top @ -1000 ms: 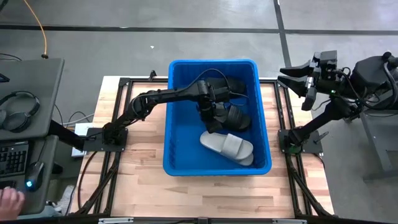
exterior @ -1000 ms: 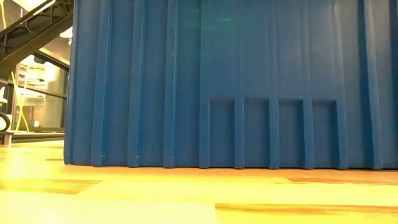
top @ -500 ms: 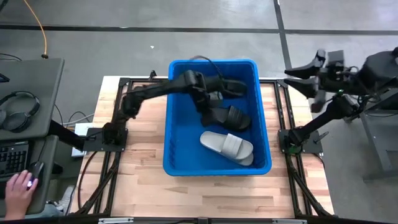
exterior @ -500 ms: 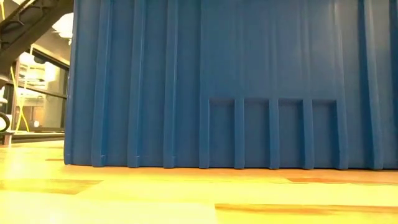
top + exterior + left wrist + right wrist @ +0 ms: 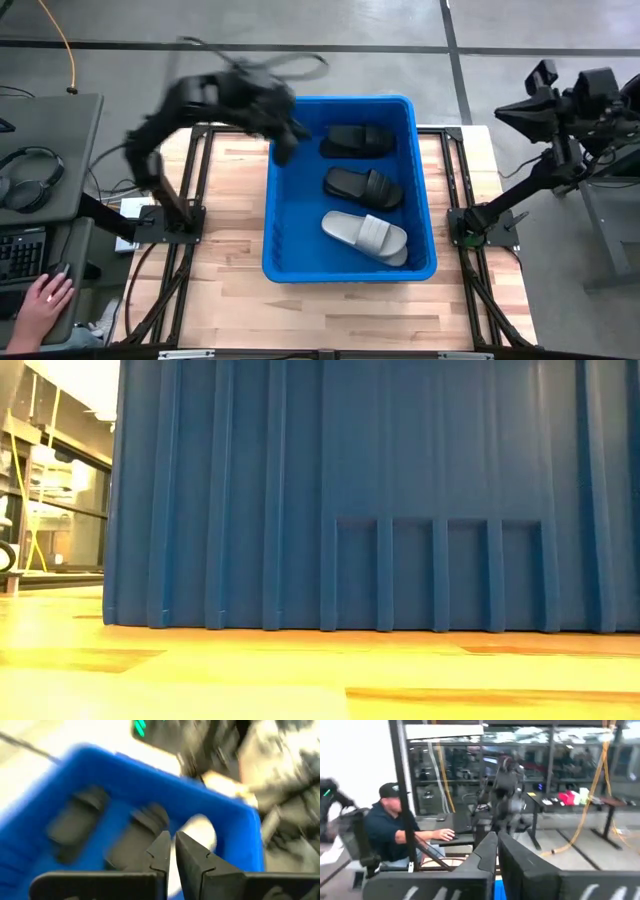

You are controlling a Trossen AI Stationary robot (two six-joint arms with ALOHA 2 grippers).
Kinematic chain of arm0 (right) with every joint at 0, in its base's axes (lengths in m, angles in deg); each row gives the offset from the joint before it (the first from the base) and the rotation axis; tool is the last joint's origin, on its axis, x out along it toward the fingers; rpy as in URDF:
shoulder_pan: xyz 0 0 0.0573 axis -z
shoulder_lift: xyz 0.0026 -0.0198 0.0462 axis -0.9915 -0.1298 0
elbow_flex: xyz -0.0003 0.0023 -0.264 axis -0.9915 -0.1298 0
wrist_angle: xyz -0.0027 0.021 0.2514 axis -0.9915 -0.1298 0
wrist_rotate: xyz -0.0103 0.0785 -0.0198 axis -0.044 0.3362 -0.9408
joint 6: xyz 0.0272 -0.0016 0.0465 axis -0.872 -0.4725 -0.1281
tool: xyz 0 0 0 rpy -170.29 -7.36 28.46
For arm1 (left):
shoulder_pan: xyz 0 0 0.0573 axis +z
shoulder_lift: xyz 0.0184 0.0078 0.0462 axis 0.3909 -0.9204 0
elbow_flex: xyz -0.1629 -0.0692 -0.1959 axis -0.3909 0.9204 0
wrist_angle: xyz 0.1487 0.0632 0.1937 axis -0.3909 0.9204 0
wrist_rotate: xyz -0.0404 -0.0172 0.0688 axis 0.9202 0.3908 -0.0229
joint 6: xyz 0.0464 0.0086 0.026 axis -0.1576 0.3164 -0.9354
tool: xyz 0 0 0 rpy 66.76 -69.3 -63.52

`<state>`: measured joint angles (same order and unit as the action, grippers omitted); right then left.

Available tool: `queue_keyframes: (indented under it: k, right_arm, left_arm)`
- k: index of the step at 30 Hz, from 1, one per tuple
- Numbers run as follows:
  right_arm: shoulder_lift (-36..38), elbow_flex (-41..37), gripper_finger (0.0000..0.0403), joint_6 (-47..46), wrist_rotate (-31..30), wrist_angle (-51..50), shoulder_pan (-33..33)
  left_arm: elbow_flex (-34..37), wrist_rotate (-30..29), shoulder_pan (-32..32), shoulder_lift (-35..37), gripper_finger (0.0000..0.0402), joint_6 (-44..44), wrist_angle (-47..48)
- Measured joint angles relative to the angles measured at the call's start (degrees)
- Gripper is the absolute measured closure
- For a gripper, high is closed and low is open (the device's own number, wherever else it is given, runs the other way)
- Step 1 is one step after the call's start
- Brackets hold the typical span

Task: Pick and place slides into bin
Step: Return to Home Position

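The blue bin (image 5: 268, 215) stands in the middle of the table, and its ribbed wall (image 5: 380, 490) fills the low view. Inside lie two black slides (image 5: 358, 140) (image 5: 365, 186) and one light grey slide (image 5: 366, 237), flat on the bin's floor. My left gripper (image 5: 283, 145) (image 5: 171, 845) is shut and empty, raised over the bin's far left corner and blurred. My right gripper (image 5: 505, 110) (image 5: 497, 845) is shut and empty, held high beyond the table's right edge and facing into the room.
Bare wooden tabletop (image 5: 330, 310) lies between the bin and the near edge. A desk with headphones (image 5: 30, 180) stands left of the table, with a person's hand (image 5: 45, 300) at its near end. A seated person (image 5: 395, 830) shows in the right wrist view.
My left gripper has risen out of the bin and swung quickly toward the table's far left corner, empty. The slides stay in the bin. My right gripper has drawn back past the table's right edge, and its fingers have come together.
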<state>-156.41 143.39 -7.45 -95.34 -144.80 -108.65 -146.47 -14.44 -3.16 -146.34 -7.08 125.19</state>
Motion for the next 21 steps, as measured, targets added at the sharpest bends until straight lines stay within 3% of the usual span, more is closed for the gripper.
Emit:
queue_keyframes:
  k: [3, 7, 12, 16, 21]
  right_arm:
    - [0.2, 0.0, 0.0393, 3.6, 0.6, 0.6, 0.0]
    - [0.6, -2.1, 0.0399, 6.3, -5.2, 0.5, 0.0]
    - [4.4, -11.8, 0.0402, 4.2, -7.3, 1.6, 0.0]
    - [11.6, -26.0, 0.0402, 1.5, -9.5, 9.4, 0.0]
    - [24.0, -46.1, 0.0403, 0.7, -9.8, 26.4, 0.0]
  left_arm:
    - [0.0, -10.0, -1.3, 5.9, 0.0396, 0.9, -3.7]
    - [0.0, -23.5, -5.1, 13.4, 0.0394, -0.3, -6.3]
    - [3.3, -36.7, -11.8, 20.7, 0.0399, 0.0, -4.0]
    - [14.1, -41.6, -16.5, 27.2, 0.0400, 2.1, -7.7]
    - [36.9, -42.3, -20.2, 38.4, 0.0401, 1.8, -24.1]
